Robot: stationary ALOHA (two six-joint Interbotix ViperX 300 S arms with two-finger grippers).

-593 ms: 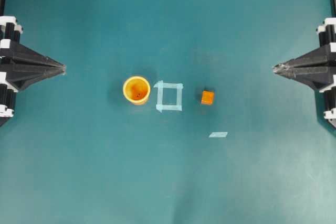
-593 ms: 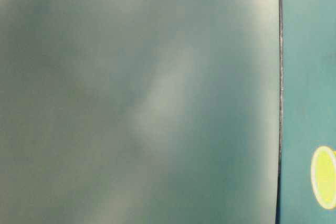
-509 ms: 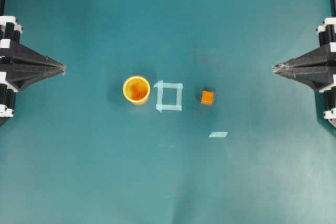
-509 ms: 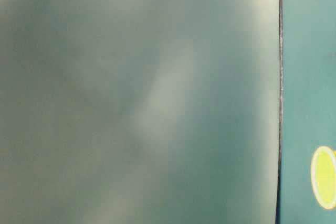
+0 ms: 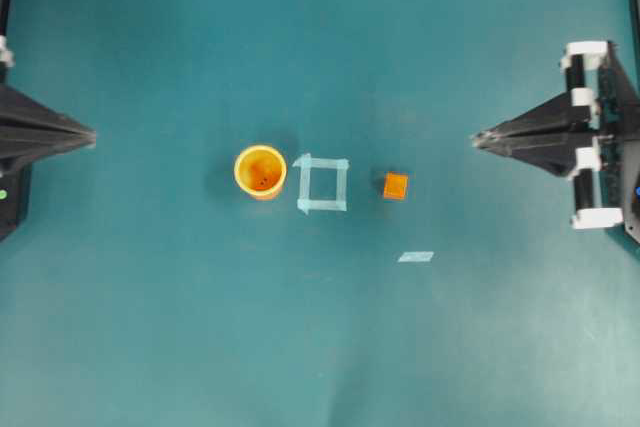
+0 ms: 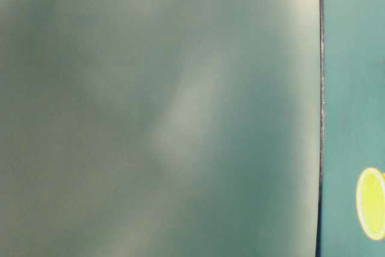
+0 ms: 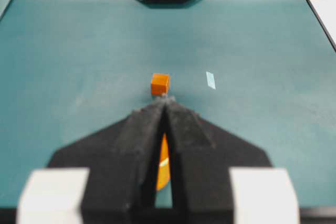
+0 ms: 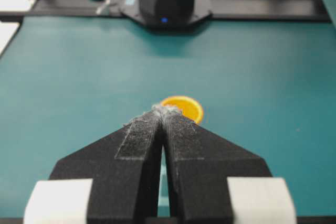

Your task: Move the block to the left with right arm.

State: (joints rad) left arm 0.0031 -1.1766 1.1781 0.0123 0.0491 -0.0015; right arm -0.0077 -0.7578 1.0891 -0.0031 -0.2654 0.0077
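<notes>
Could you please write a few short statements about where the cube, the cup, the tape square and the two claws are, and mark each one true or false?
1. The small orange cube rests on the teal table, outside the pale tape square. True.
2. The yellow-orange round cup stands inside the tape square. False: it stands beside the square, on the side away from the cube.
3. The right claw is closed and empty. True.
4. The right claw grips the cube. False: bare table separates them.
5. The left claw is wide open. False: its fingers meet at a point.
</notes>
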